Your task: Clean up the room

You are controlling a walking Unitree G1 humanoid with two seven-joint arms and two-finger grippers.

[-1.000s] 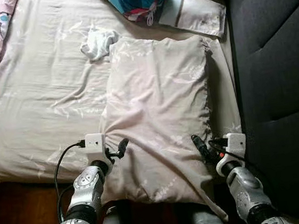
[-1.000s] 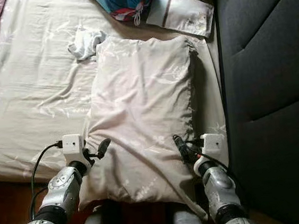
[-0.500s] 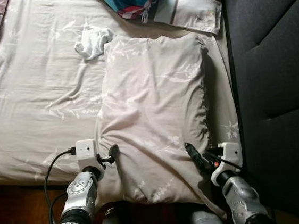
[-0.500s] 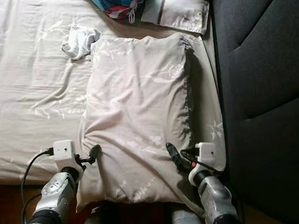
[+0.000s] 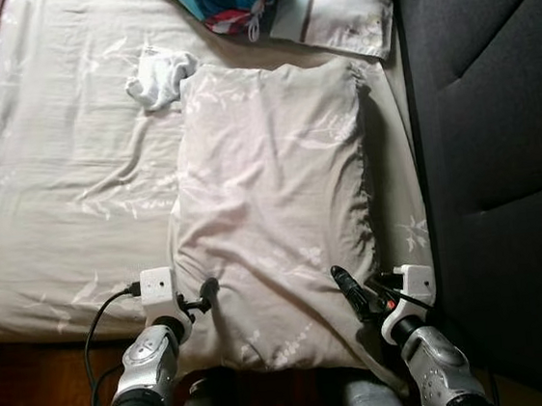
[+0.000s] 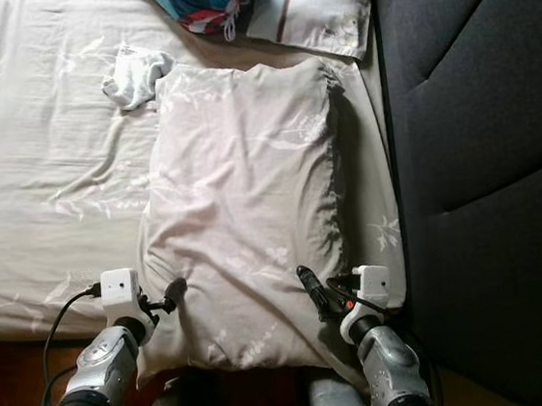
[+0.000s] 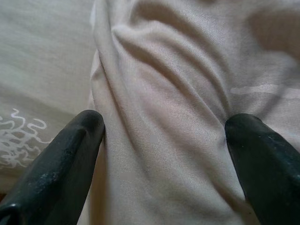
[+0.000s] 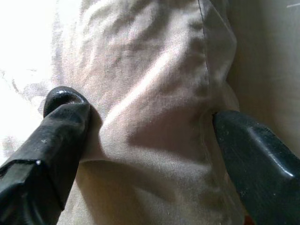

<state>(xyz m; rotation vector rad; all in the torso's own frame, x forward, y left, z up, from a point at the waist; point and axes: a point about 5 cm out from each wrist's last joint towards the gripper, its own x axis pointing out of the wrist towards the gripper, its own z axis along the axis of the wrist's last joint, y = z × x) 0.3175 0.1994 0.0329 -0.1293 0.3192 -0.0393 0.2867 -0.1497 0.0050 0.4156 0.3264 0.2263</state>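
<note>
My left gripper (image 7: 164,136) and right gripper (image 8: 150,126) grip the near side edges of the pillow (image 5: 275,193) lying on the bed (image 5: 66,186); risk: soft cloth slipping out, pillow sagging floorward.

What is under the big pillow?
The large beige pillow lies on the beige leaf-patterned bed sheet, which shows on all but its near side. Its near edge hangs past the mattress. Whatever lies directly beneath the pillow is covered and cannot be seen.
</note>
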